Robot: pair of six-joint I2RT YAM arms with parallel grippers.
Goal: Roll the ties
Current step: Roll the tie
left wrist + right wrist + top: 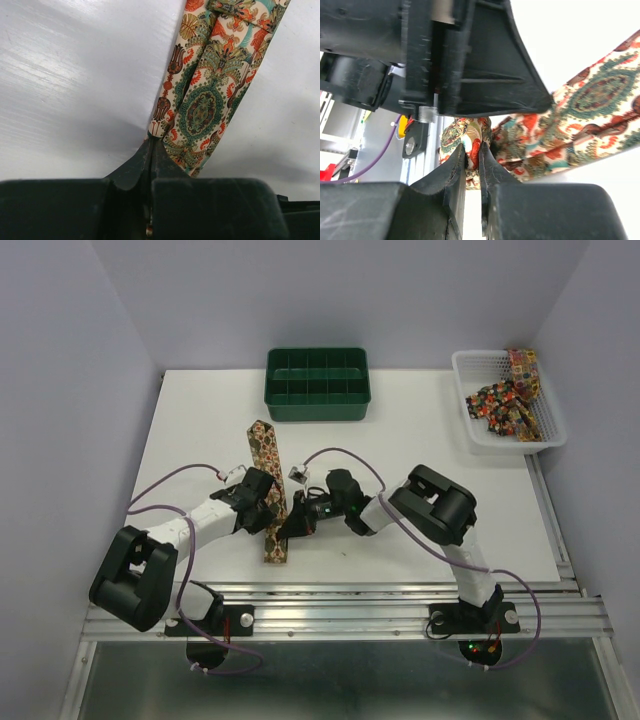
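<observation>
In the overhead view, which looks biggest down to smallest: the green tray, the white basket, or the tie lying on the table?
1. White basket: clearly the biggest.
2. Green tray.
3. Tie: the longest, but narrow, so it covers least.

The top external camera sits above and behind the arm bases. It looks down and forward over the whole table to the back wall, from well away. The left wrist camera sits low and very near, looking out over the left pincer along the tie lying on the table. The right wrist camera, just as near, looks past the right pincer across the same tie. All three views share that stretch of tie at mid-table.
</observation>
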